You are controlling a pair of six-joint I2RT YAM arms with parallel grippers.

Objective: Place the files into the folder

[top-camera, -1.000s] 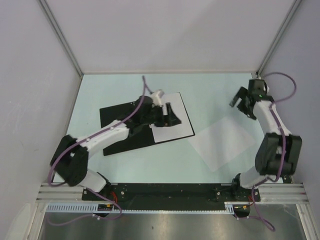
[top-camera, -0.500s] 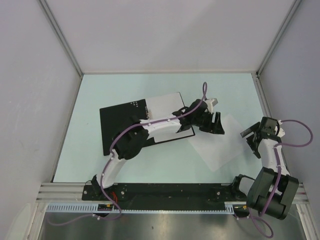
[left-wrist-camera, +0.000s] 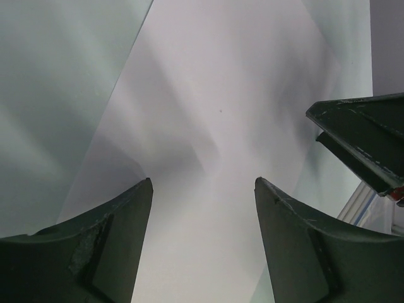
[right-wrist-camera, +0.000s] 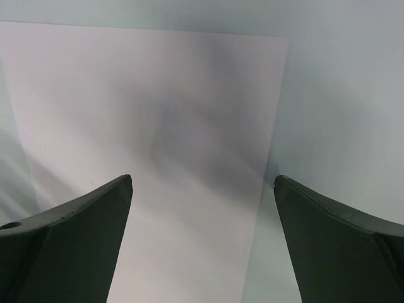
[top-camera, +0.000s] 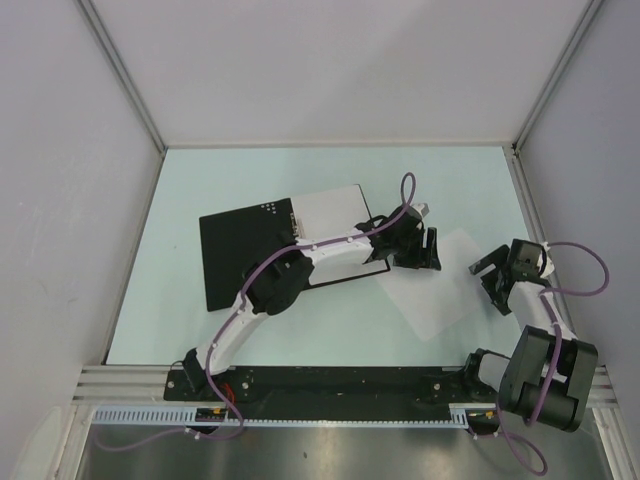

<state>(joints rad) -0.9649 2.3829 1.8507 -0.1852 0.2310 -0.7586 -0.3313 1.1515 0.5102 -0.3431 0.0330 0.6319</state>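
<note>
- since half a second ago, your left gripper (top-camera: 429, 251) has drawn back a little toward the folder (top-camera: 240, 255), and your right gripper (top-camera: 487, 281) has moved in toward the loose sheet (top-camera: 440, 292) from the right.
- left gripper: jaws spread apart, nothing held between them. it sits over the far-left edge of the loose sheet. in the left wrist view the white paper fills the gap between the two dark fingers (left-wrist-camera: 107, 252). you cannot tell whether the fingertips touch the paper.
- left arm (top-camera: 330, 246): stretched from its base across the right half of the open folder.
- right gripper: jaws wide apart, grasping nothing. it sits at the right side of the loose sheet. in the right wrist view the paper's straight right edge runs down between the fingers, with bare table (right-wrist-camera: 341, 95) beyond it.
- loose sheet: one of the files, plain white, lying flat on the table, turned at an angle. it sits just right of the folder, between the two grippers, and outside the folder.
- second sheet (top-camera: 330, 208): white, lying on the right half of the folder, partly covered by the left arm.
- folder: lying open and flat left of centre, black inside facing up, left half bare.
- table: pale green surface, walled on three sides.
</note>
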